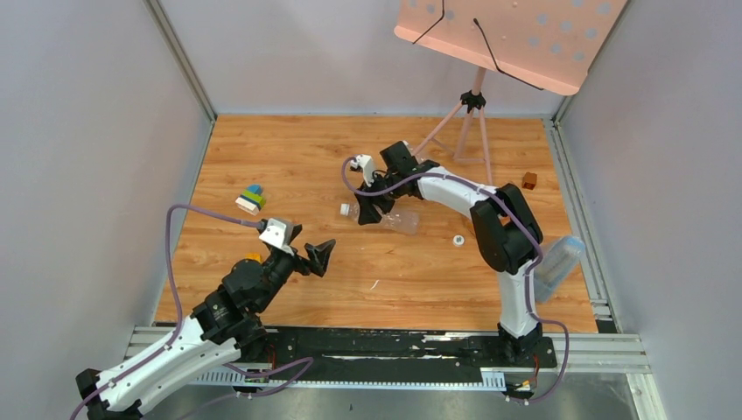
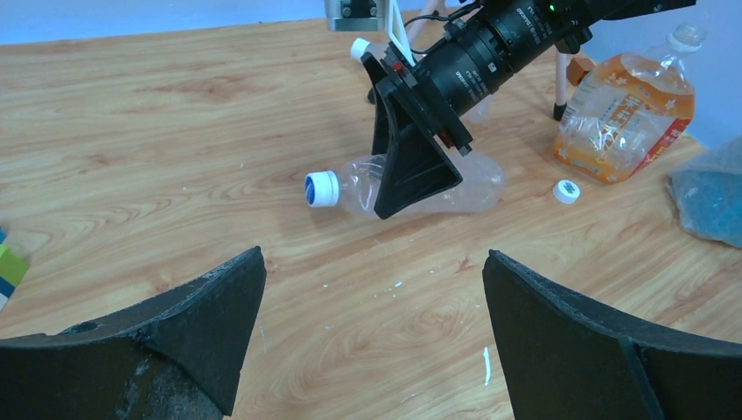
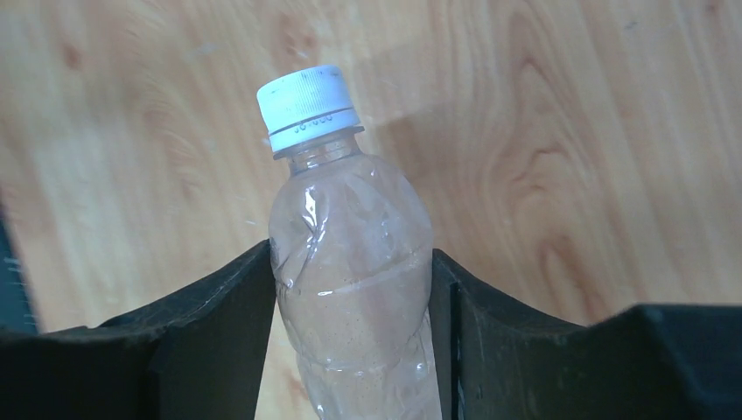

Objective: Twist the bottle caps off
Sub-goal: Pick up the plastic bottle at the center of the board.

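Centre of the top view: right claw (image 3: 352, 289) was clamped on the body of the clear bottle (image 3: 350, 227), one finger flat against each side. The bottle lay on its side on the bench (image 1: 289, 157). Its white cap (image 3: 306, 105) was on the neck, pointing toward frame left and clear of the fingers. The grip sat on the body, probably to pin the bottle and keep the cap end exposed for the other arm. In the lower left of the top view, left claw (image 1: 308, 247) hung wide open and empty, well apart from the cap but facing it. It looked staged to come in and twist. A loose white cap (image 1: 458, 241) sat on the bench to the right of the bottle, so that one looked already off.
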{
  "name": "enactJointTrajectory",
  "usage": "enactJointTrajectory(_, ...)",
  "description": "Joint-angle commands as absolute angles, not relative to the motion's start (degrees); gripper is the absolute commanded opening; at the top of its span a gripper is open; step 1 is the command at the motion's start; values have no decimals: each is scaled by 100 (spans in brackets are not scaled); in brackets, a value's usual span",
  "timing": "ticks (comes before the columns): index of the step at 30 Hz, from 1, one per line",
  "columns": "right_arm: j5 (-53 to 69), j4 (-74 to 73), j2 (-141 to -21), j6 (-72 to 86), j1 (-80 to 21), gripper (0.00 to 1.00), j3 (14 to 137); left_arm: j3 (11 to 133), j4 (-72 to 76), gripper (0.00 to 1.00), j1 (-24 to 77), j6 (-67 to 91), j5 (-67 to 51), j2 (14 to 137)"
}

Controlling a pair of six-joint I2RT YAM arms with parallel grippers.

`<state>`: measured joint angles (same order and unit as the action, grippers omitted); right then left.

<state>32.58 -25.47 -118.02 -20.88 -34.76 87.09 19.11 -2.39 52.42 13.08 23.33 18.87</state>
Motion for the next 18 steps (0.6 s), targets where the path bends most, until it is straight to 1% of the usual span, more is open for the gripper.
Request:
enactJointTrajectory(1, 4095, -1995, -11196, -274, -3507, 38, 8921, 1882, -162, 100, 5247, 1563, 2422, 1680)
enactJointTrajectory(5, 4037, -1415, -10700, 1088, -3507, 38, 8675, 1781, 64, 100, 5239, 1471, 2223, 1331)
enactJointTrajectory(7, 3921, -811, -10319, 1802, -3507, 38, 8296, 1670, 342, 100, 5246, 1491, 2119, 1102)
enactJointTrajectory(12, 3360, 1564, -9072, 3477, -3507, 36, 6740, 1417, 627, 100, 5245, 1811, 2175, 768)
enactJointTrajectory(15, 3025, 2823, -8530, 4635, -3522, 34, 5888, 1289, 989, 100, 5247, 1948, 1952, 852)
enactJointTrajectory(18, 3054, 3338, -8263, 5114, -3570, 33, 5486, 1284, 1547, 100, 5242, 1952, 1347, 1298)
